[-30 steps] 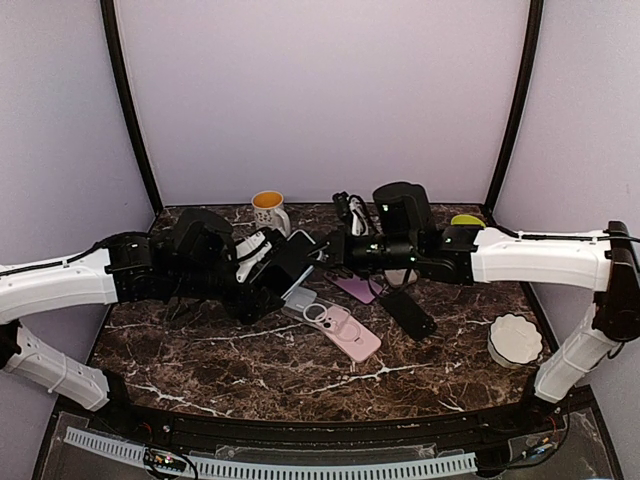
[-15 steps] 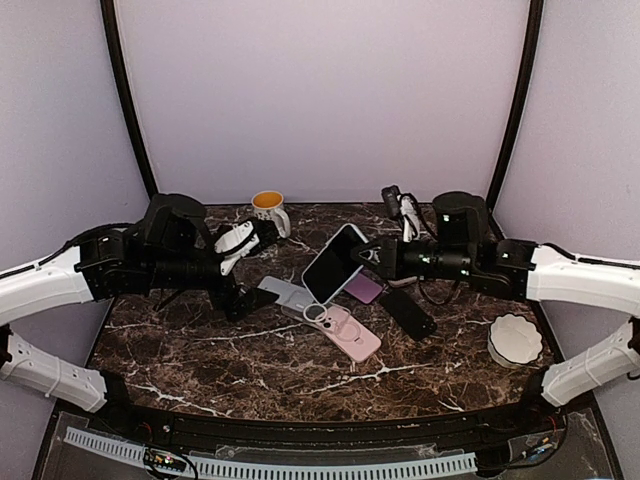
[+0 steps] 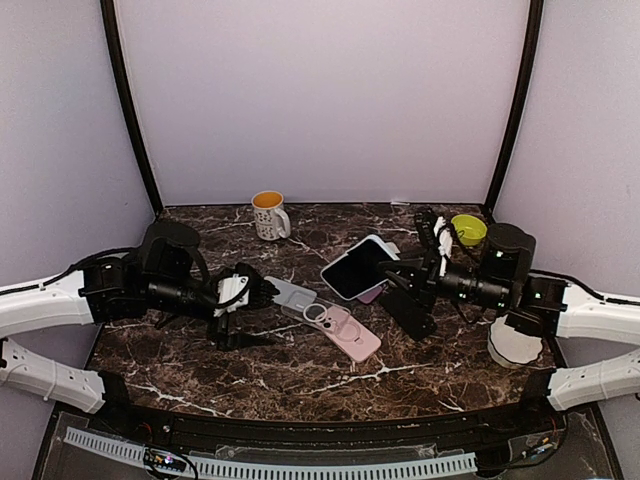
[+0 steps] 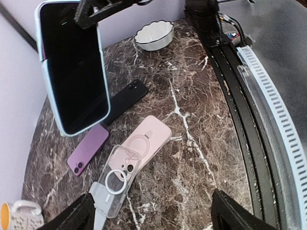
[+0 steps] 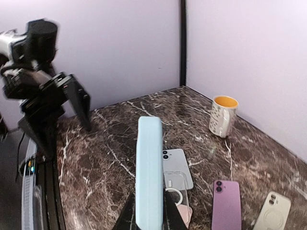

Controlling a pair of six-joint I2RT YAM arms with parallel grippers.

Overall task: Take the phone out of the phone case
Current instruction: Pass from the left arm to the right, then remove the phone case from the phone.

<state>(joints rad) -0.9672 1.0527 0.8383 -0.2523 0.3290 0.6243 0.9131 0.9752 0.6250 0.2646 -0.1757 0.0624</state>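
Right gripper (image 3: 398, 272): clamped tight on one end of the phone (image 3: 358, 268), one finger on the screen side, one on the back. Lifted clear of the worktop (image 3: 180, 360), above its middle and slightly right, dark screen tilted up and toward the left arm, pale blue case (image 5: 148, 167) wrapped round the rim and back. Left gripper (image 3: 262, 316): spread wide, nothing between the fingers, well above the left half of the worktop, well apart from the phone.

Flat on the worktop under and around the lifted phone: purple phone (image 4: 88, 148) directly below, black phone (image 3: 408, 312) just to its right, pink case (image 3: 348, 332) with a ring on it toward the near edge, clear case (image 4: 115, 179) touching the pink one's left end.

Farther out: mug (image 3: 268, 214) by the far edge, left of middle; green cup (image 3: 467, 228) in the far right corner; white dish (image 3: 515, 340) by the right edge, beside the right arm.
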